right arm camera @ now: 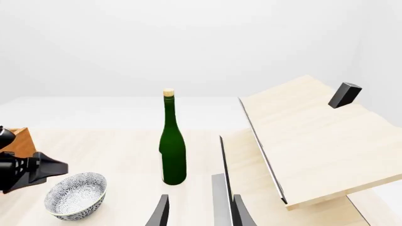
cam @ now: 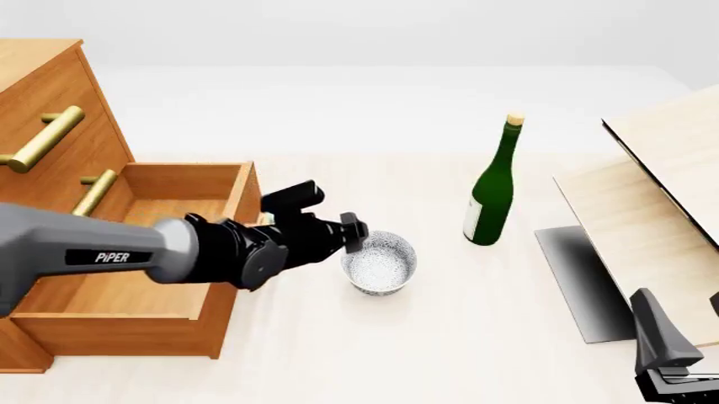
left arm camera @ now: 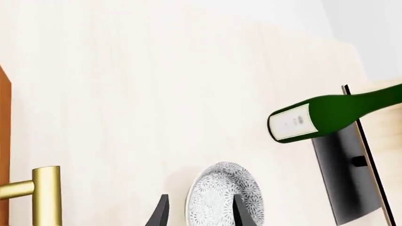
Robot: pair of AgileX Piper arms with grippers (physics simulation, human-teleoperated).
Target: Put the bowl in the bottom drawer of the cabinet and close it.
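The speckled white bowl [cam: 379, 263] stands upright on the table, just right of the open bottom drawer [cam: 135, 324] of the orange-brown cabinet [cam: 50, 93]. My left gripper [cam: 357, 239] hovers open at the bowl's near-left rim. In the left wrist view one fingertip [left arm camera: 243, 213] overlaps the bowl [left arm camera: 220, 195] and the other lies outside its wall. The drawer's inside is bare wood. My right gripper [cam: 665, 347] stays open at the table's near right corner, far from the bowl [right arm camera: 75, 195]; its wrist view shows nothing between the right gripper's [right arm camera: 201, 214] fingers.
A tall green bottle [cam: 492, 189] stands right of and behind the bowl. Pale light-wood boards [cam: 663, 194] and a dark panel [cam: 578, 282] fill the right side. Two upper drawers carry brass handles [cam: 45, 139]. A brass handle [left arm camera: 44, 193] shows in the left wrist view.
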